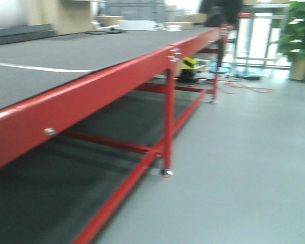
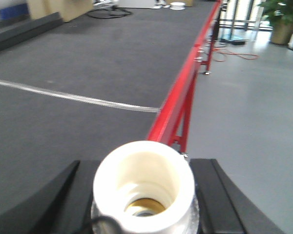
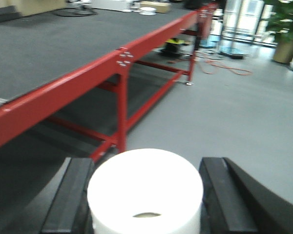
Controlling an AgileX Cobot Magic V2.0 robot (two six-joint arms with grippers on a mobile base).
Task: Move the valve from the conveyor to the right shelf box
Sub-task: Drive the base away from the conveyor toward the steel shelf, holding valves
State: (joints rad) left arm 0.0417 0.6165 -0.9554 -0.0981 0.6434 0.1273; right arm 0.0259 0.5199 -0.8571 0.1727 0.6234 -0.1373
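Over the belt edge in the left wrist view, the left gripper has its black fingers set narrow around a valve. That valve is a white open-topped cylinder with brass inside and silver metal at the base, and it fills the gap between the fingers. The fingers look tight on both sides, though blur hides the exact contact. Below it lies the conveyor, a dark grey belt with a pale seam line across it and a red side rail running away from the camera. Out past the rail in the right wrist view, the right gripper is also narrow, its fingers clamped on a second valve. This one shows a solid white cap with a small slot and hangs above the grey floor beside the red legs. Neither valve touches the belt. The front view is blurred and shows the belt, the rail, the floor, a potted plant and a yellow-black object under the frame.
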